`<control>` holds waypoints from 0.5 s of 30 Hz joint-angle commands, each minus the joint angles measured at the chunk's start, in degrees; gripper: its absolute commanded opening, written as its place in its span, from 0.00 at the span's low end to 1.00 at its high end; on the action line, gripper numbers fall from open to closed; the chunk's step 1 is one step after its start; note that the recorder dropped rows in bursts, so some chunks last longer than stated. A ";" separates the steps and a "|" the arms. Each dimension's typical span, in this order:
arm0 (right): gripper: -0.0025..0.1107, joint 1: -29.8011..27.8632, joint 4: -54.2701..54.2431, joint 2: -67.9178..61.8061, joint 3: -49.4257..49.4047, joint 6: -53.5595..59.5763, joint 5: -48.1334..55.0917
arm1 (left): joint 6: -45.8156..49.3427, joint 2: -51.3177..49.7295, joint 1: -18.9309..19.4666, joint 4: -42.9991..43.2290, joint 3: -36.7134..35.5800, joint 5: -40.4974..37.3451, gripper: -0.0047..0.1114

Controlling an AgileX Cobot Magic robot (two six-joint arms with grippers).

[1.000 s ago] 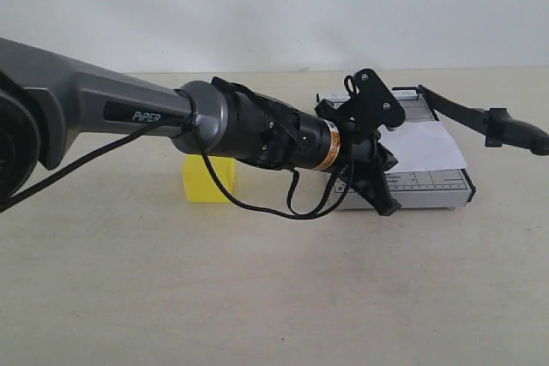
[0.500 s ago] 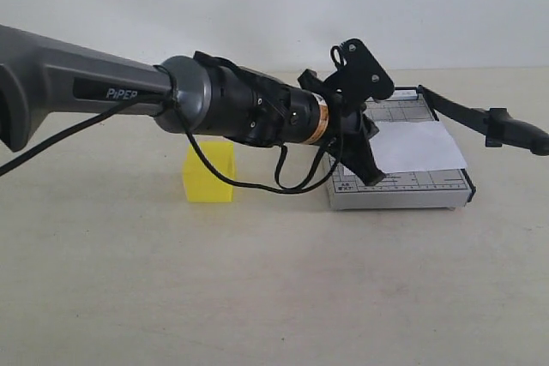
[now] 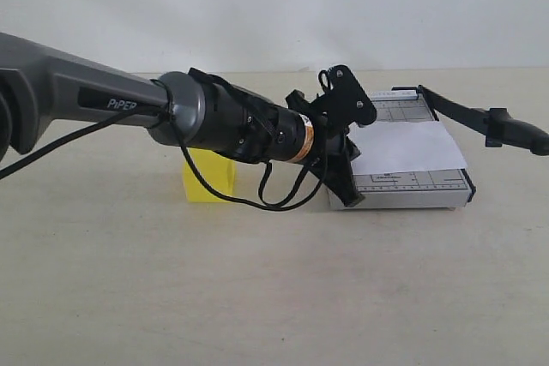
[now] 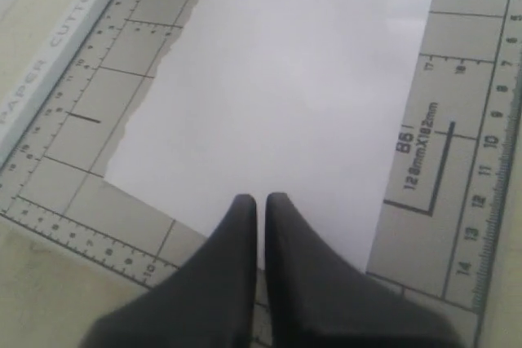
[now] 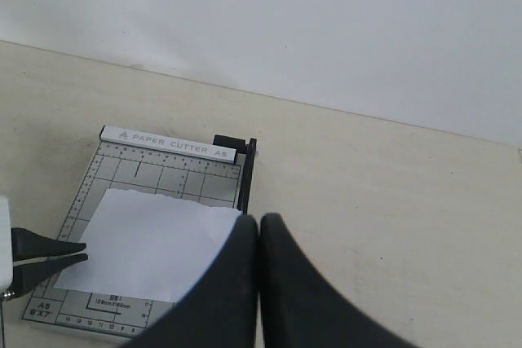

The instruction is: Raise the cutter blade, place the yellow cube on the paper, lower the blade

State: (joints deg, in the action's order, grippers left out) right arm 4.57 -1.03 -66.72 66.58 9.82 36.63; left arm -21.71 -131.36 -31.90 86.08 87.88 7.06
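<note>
Counter (image 3: 257, 297): pale beige and plain, carrying the cube and the trimmer board
Left arm: grey and black, reaching in from the left and slanting down towards the board, with a black cable looping under its wrist
Left claw (image 3: 352, 199): its two black fingers are slightly apart with nothing between them; the tips point down at the near left corner of the board, and the left wrist view shows the claw (image 4: 261, 201) over the near edge of the paper; I cannot tell whether it touches the sheet
Yellow cube (image 3: 214, 179): sits on the counter to the left of the board, apart from it, its top partly hidden behind the left arm; it is not on the paper
Trimmer board (image 3: 412, 188): small, grey and gridded, flat on the counter right of centre
Paper (image 3: 403, 147): white sheet lying flat on the board, one edge ragged, nothing resting on it
Cutter blade (image 3: 480, 117): raised, hinged at the far right corner of the board and slanting out to the right, its thick handle clear of the board
Right claw (image 5: 258, 222): fingers together and empty, held high off the counter, looking down on the board from above
Wall: plain white, behind the counter
</note>
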 commanded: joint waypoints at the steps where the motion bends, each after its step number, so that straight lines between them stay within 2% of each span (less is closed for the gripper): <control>1: 0.02 -0.02 -0.09 0.36 0.12 0.13 -0.40 | -0.49 -0.13 0.10 0.27 -0.24 2.20 0.08; 15: 0.02 -0.02 -0.09 0.36 0.12 0.13 -0.40 | -0.49 -1.59 -0.12 -0.24 -0.24 4.47 0.08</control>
State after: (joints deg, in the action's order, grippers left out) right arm 4.57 -1.03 -66.72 66.58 9.82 36.63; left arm -21.71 -131.99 -31.90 85.98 87.84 10.52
